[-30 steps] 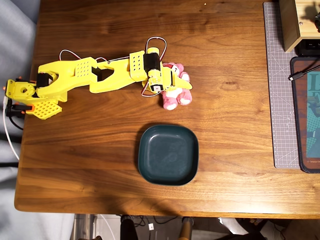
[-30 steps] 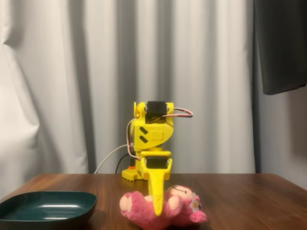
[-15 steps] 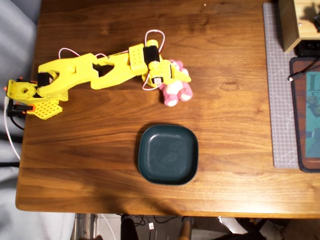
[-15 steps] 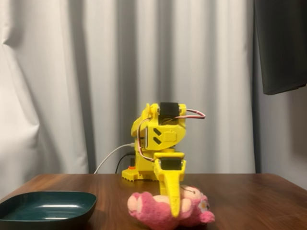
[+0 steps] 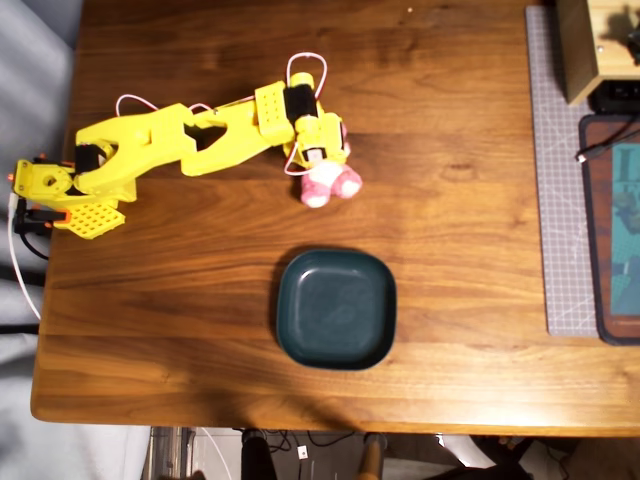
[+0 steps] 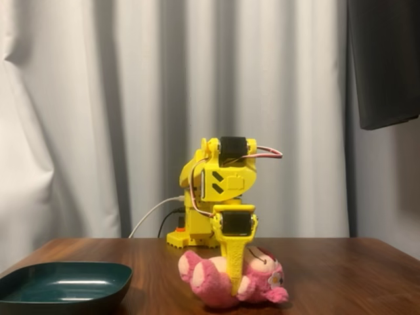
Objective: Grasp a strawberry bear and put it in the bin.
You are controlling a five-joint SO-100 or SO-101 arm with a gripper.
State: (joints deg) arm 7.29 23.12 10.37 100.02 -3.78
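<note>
The pink strawberry bear (image 5: 333, 183) lies on its back on the wooden table, its feet pointing toward the dish in the overhead view. In the fixed view it (image 6: 259, 279) lies under the arm. My yellow gripper (image 5: 316, 160) stands straight down over its middle. One finger (image 6: 235, 269) crosses the bear's body and reaches nearly to the table, and the plush bulges on both sides of it. The jaws look closed on the bear, which still rests on the table. The dark teal bin (image 5: 336, 308) sits empty a short way below the bear, at the left (image 6: 62, 283) in the fixed view.
The arm's base (image 5: 45, 185) sits at the table's left edge with a white cable. A grey cutting mat (image 5: 560, 170), a light wooden box (image 5: 600, 45) and a dark tray (image 5: 615, 230) line the right side. A curtain hangs behind.
</note>
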